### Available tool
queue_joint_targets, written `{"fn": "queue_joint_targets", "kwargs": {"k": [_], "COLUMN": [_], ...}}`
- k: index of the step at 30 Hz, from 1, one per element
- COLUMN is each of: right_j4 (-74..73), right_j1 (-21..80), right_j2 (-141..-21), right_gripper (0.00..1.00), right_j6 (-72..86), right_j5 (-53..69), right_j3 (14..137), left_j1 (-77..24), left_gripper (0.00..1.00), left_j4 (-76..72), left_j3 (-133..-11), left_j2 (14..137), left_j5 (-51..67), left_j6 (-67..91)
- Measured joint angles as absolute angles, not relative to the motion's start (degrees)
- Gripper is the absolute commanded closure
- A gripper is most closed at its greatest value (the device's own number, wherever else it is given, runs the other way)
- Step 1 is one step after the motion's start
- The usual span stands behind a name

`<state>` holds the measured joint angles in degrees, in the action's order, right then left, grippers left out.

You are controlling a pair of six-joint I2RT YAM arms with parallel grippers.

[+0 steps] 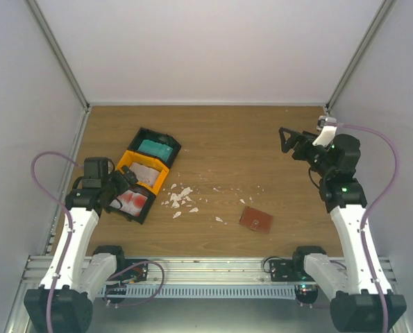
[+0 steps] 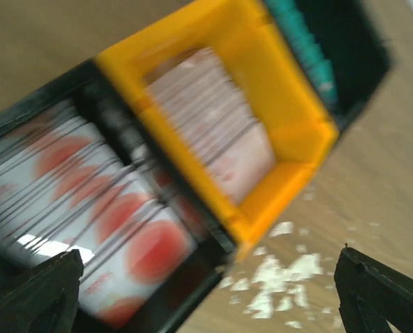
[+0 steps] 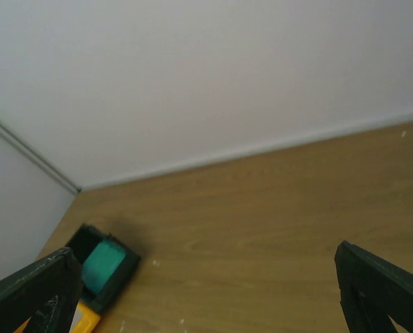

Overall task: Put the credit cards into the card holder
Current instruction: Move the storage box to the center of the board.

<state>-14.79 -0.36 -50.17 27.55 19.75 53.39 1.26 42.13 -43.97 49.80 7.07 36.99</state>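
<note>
while cards (image 1: 156,147) fill the tray (image 1: 128,157), scraps (image 1: 180,198) lie beside.

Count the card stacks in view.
3: teal cards in the far black bin, whitish cards in the yellow middle bin, red-and-white cards in the near black bin. Cards per stack cannot be told.

Left wrist view's all smeared: the tray (image 2: 275,193) runs off frame and the red-and-white cards (image 2: 123,222) are just streaks.
</note>
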Motion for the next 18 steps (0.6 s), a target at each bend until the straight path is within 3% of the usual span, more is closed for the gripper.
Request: {"fn": "queue_joint_targets", "kwargs": {"k": [10, 18], "right_j4": [-12.51, -11.35], "right_j1": [-0.58, -0.67], "right_j2": [-55.77, -57.43], "right_gripper": [0.00, 0.01], "right_j6": [30.48, 31.59], "right_j5": [26.72, 28.05], "right_j3": [47.57, 46.57], "left_j1": [2.68, 2.70], "left_gripper": [0.01, 0.01], "left_j4": [57.06, 56.97], "left_j3": [-43.40, -39.59], "left_j2": [46.02, 47.09], "left_j5": [-7.31, -9.04], "left_j6": [51.24, 58.00]}}
